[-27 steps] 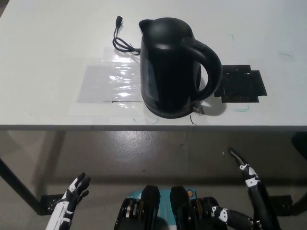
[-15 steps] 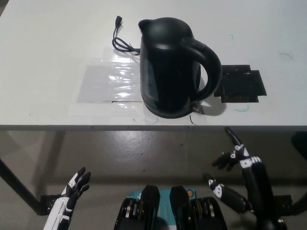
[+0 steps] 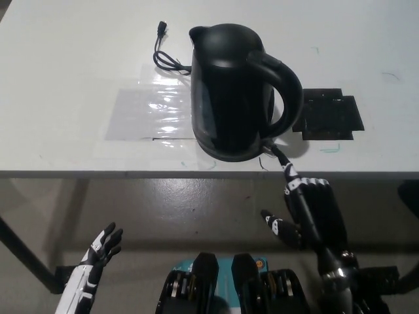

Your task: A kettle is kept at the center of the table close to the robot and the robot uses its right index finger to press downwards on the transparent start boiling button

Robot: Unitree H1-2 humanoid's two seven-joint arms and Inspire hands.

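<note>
A black kettle (image 3: 232, 91) stands upright on the white table (image 3: 65, 78), near its front edge, with the handle (image 3: 285, 91) to the right and the spout toward the back left. My black right hand (image 3: 304, 203) is raised just below the table's front edge. One finger is stretched out, and its tip (image 3: 276, 152) sits close to the base of the kettle's handle; the other fingers are curled. The start button is too dark to make out. My white left hand (image 3: 98, 252) rests low at the lower left with its fingers apart, holding nothing.
The kettle's black power cord and plug (image 3: 163, 52) lie behind it on the left. A clear plastic sheet (image 3: 147, 111) is taped to the table under and left of the kettle. A black flat patch (image 3: 327, 114) lies on the right.
My right hand has dropped slightly and moved forward and left, its outstretched finger now reaching the table's edge by the foot of the kettle's handle. The left hand has risen slightly.
</note>
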